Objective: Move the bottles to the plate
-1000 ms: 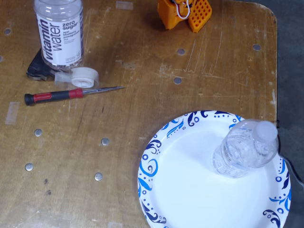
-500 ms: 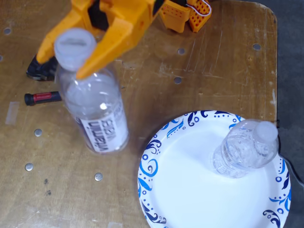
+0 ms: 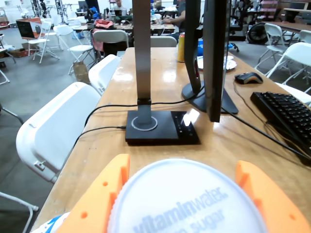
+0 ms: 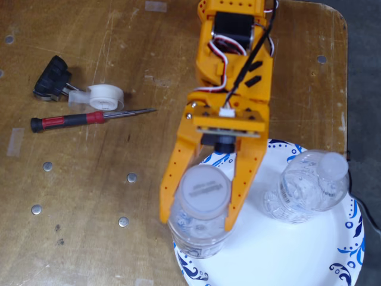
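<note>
The labelled bottle (image 4: 201,208) stood upright in the gripper (image 4: 195,223), over the plate (image 4: 297,250) at about 9 o'clock on its rim, partly above the table (image 4: 89,196). Whether its base rested on the plate or hung just above it could not be told. The orange fingers (image 4: 175,179) were closed to neck width, one on each side of the neck and white cap (image 4: 204,189). In the wrist view the cap (image 3: 187,204) filled the bottom edge between the two fingers (image 3: 99,199), with lettering legible on it.

The plain bottle (image 4: 306,186) stood at about 2 o'clock on the plate, well apart from the gripper.

Off the plate, toward 10 o'clock, lay a tape roll (image 4: 102,96), a black dispenser (image 4: 50,79) touching it, and a screwdriver (image 4: 83,117) just below them.

The bottle looked like thin clear plastic: probably light if empty, smooth and likely to slip, and its walls would give under a hard squeeze. The neck under the cap seemed the stiffest place to hold. Being tall and narrow, it could tip if let go on the sloped rim, so further toward the plate's flat centre looked safer.
</note>
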